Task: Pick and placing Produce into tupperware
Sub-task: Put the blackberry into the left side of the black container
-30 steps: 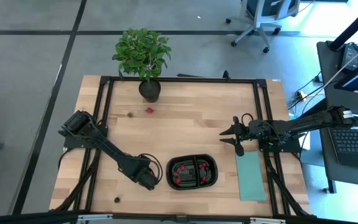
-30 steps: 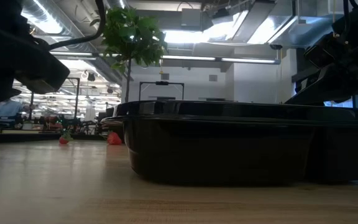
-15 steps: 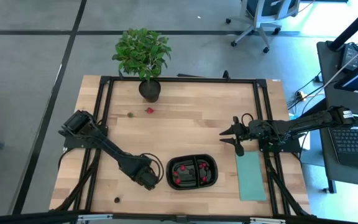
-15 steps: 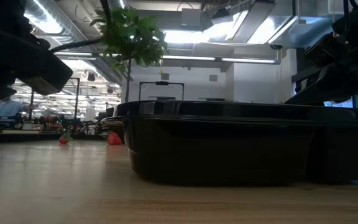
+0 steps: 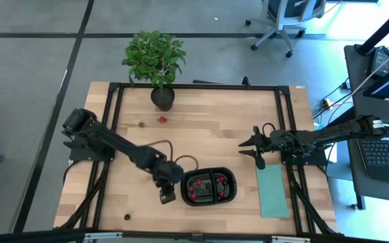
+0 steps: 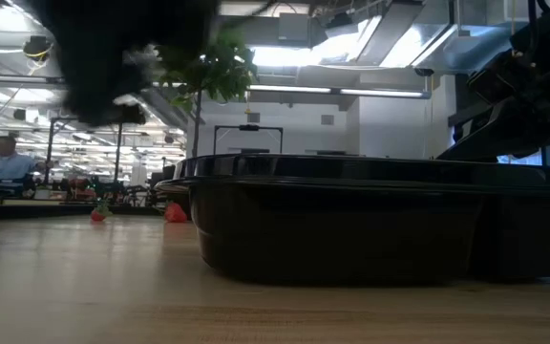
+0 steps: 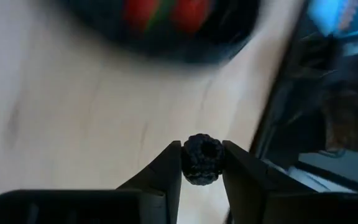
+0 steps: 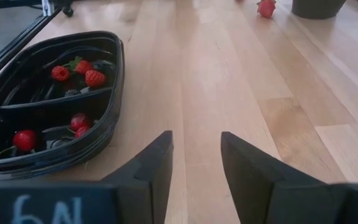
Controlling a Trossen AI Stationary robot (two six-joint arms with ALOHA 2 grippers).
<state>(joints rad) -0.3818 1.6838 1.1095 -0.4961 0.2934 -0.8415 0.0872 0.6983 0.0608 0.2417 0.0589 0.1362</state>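
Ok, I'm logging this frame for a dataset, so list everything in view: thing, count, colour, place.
Tupperware: one, black, two compartments, near front edge of table.
Berries in the tupperware: at least five showing, red, spread over both compartments.
Dark berry: one, blackish, held between the left gripper's fingers.
Loose berry: one, red, on the table by the plant pot.
Small piece: one, greenish, just left of that berry.
Dark speck: one, at the front left; too small to identify.
Potted plant: one, green leaves, dark pot, back edge of table.
Mat: one, pale teal, flat, right of the tupperware.
Table: one, light wood.
Left gripper: just left of the tupperware, shut on the dark berry.
Right gripper: open, empty, above the mat's far end.
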